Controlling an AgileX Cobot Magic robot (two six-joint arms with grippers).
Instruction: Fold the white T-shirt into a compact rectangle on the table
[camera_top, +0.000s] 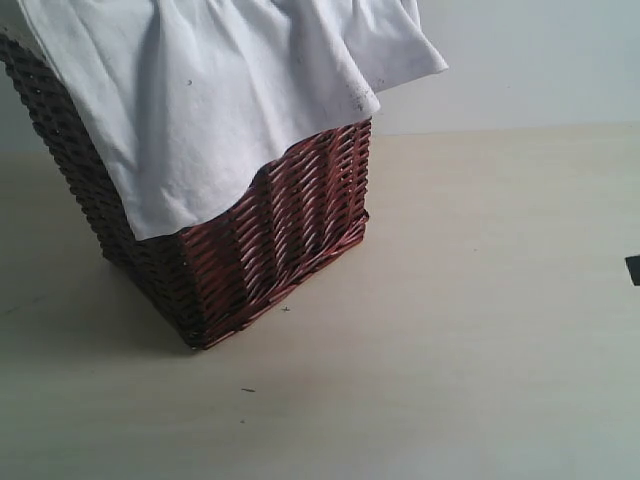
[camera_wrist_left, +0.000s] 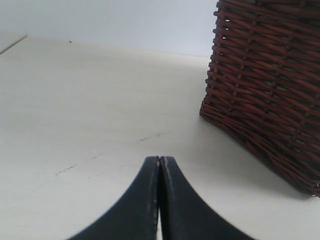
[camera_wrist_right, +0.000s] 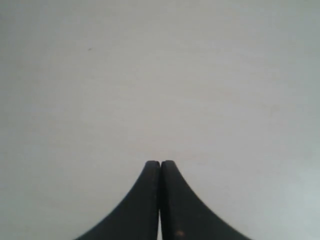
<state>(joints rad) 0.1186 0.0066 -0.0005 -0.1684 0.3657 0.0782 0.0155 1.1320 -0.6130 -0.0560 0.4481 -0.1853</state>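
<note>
The one obstacle is the brown wicker basket (camera_top: 270, 250), standing on the counter (camera_top: 480, 330) at the left of the exterior view, with a white cloth (camera_top: 220, 110) hanging over its upper walls. It stands near my left hand (camera_wrist_left: 159, 160), ahead and to one side. The wide counter in front and right of the basket is open, and before my right hand (camera_wrist_right: 160, 162) also.

I am seeing one basket (camera_top: 280, 240), one white cloth (camera_top: 200, 100) draping it, one counter (camera_top: 480, 350), and two end effectors: the left end effector (camera_wrist_left: 159, 161) and the right end effector (camera_wrist_right: 160, 164).
</note>
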